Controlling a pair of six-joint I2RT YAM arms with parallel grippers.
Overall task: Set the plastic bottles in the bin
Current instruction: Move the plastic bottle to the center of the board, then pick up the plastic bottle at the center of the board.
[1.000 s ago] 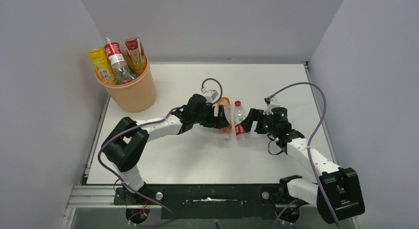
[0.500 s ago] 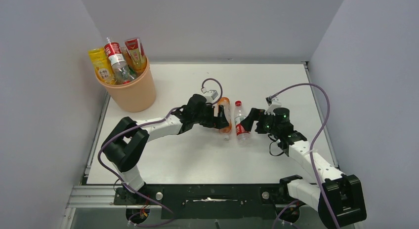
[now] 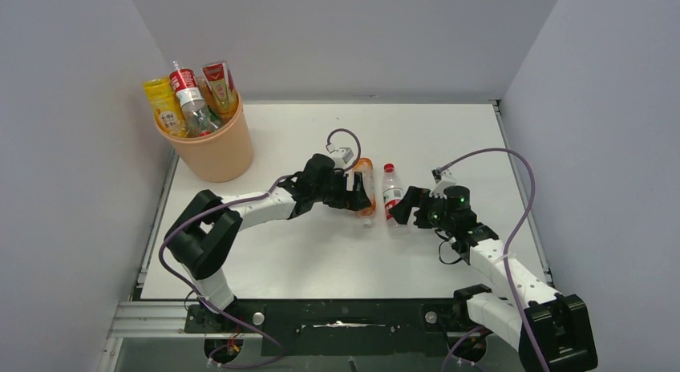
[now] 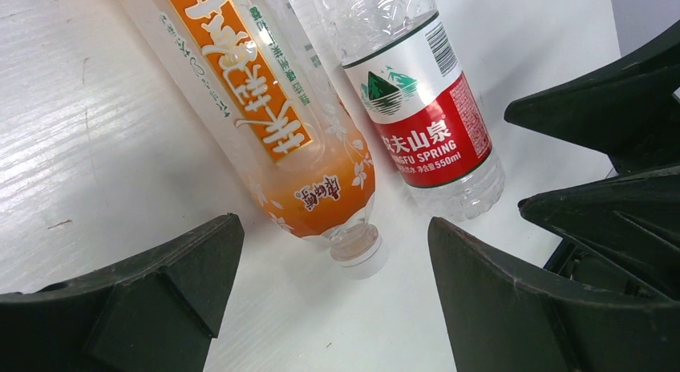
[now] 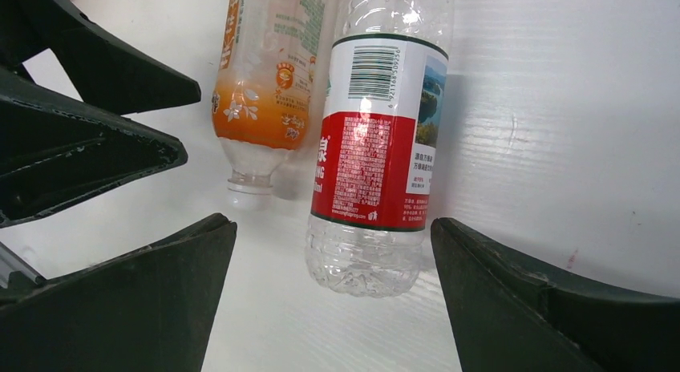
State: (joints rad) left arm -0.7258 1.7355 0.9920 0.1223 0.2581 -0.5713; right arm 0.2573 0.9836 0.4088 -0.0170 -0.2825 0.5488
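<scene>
A white table (image 3: 449, 139) boxed in by plain grey walls (image 3: 345, 35) carries a round peach-orange plastic bin (image 3: 215, 155) in its far left corner, with a clear plastic bottle and yellow and red packages poking above the rim. At mid-table a clear bottle with an orange-printed wrapper (image 3: 366, 179) and a red-labelled clear water bottle (image 3: 391, 197) lie side by side. Both arms reach low and inward. The left gripper (image 4: 333, 232) is spread wide about the orange bottle's cap end and the right gripper (image 5: 333, 224) about the water bottle's base, neither grasping.
</scene>
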